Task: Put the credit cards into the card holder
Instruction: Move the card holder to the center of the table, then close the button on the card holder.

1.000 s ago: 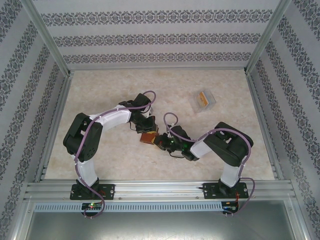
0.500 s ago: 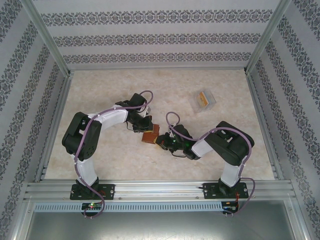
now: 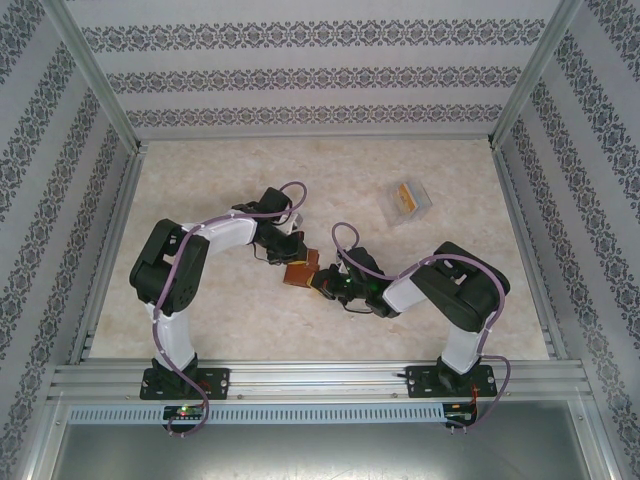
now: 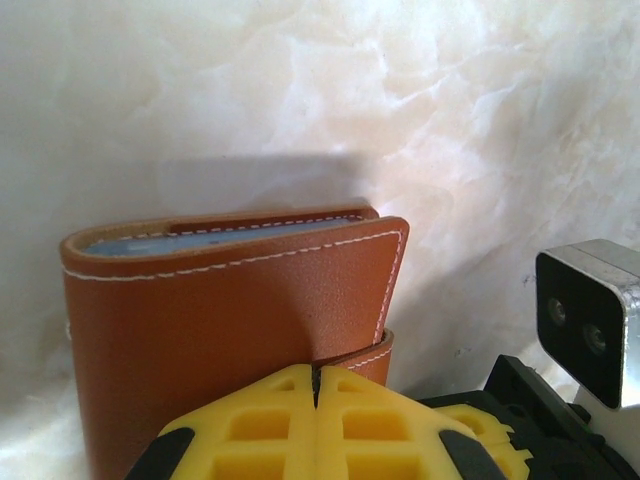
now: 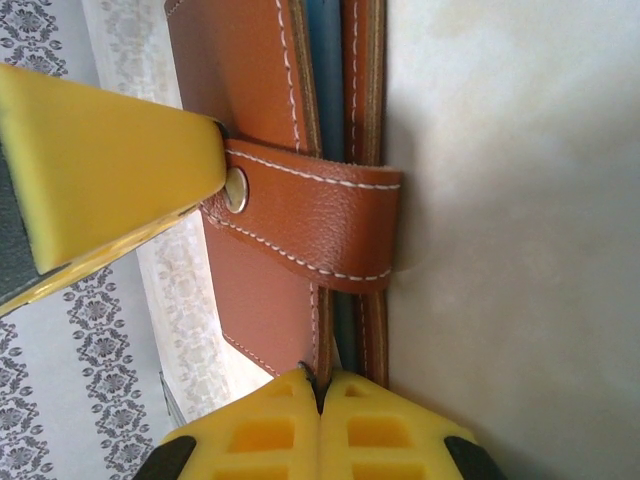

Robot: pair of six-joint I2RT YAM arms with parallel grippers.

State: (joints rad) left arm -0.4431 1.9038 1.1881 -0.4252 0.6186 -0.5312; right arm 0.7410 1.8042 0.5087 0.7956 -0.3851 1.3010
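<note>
The brown card holder (image 3: 299,272) is in the middle of the table (image 3: 200,190), between the two arms. It lies flat and it is folded shut. A strap (image 5: 320,225) wraps over its open side, and there is a tiny round stud (image 5: 237,190) on the strap. A thin blue-grey line shows between the two brown covers.

The left gripper (image 4: 315,388) is at 11 o'clock from the card holder. Its yellow fingers are pressed tight together, and the end of the strap goes in between them, right beside the stud.

The right gripper (image 5: 321,392) is at 4 o'clock from the card holder. Its yellow fingers are pressed tight together too, and they pinch the edge of one brown cover.

A clear box (image 3: 411,204) sits at 2 o'clock from the card holder, well apart from it. An orange card (image 3: 404,196) lies inside the box.
</note>
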